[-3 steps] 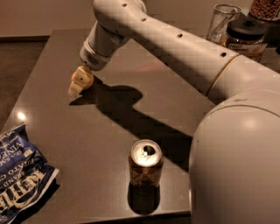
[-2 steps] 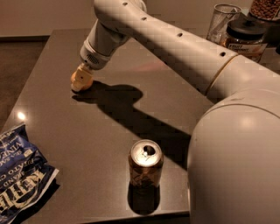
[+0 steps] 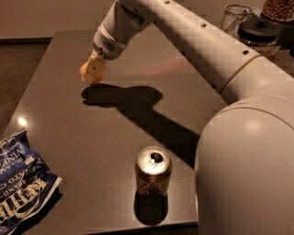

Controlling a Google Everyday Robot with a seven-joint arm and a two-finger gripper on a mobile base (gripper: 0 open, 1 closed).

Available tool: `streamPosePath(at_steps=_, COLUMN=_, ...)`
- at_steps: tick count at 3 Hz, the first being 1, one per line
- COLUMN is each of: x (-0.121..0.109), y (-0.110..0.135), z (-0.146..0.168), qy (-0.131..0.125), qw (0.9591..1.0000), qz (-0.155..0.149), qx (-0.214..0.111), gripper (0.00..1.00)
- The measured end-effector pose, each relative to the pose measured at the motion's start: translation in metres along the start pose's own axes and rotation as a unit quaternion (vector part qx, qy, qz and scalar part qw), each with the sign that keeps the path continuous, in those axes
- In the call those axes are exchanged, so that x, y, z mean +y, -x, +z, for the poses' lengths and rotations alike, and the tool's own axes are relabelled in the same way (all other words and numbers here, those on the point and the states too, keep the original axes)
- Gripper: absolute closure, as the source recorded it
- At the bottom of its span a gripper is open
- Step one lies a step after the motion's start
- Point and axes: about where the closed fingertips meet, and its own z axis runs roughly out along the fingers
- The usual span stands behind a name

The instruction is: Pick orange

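The robot's arm [image 3: 193,41] reaches from the right side of the frame across a dark, glossy table [image 3: 69,128] toward the upper left. At its end the gripper [image 3: 93,73] points down at the tabletop in the upper-left part of the picture. The orange [image 3: 84,69] is right there at the gripper's tip. It shows at the left and lower right of the cream-coloured end piece, which covers the rest. The fruit and the gripper look to be touching. The gripper has clamped onto it, and the fruit is just off the table. A dark shadow [image 3: 133,103] of the arm spreads over the table just below and to the right of the gripper.

Well apart from the orange, near the bottom edge at centre, a brown soda can [image 3: 153,172] stands upright, its silver top open. In the lower-left corner a blue-and-white chip bag [image 3: 20,183] lies flat, partly cut off by the frame. The robot's large white body [image 3: 248,170] fills the lower right. At the upper right, behind the arm, stand a clear glass [image 3: 235,18] and a dark-lidded jar [image 3: 259,30], with a container of brown pieces [image 3: 278,8] at the very top.
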Motion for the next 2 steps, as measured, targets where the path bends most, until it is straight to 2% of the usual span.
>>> streamPosePath(at_steps=1, x=0.0035, y=0.0083, z=-0.0247, qy=0.011, qw=0.9998, qz=-0.016, qx=-0.011, gripper=1.00)
streamPosePath(at_steps=2, x=0.0039, y=0.0098, z=-0.0274, qy=0.013, qw=0.9997, qz=-0.018, qx=-0.012, gripper=1.00)
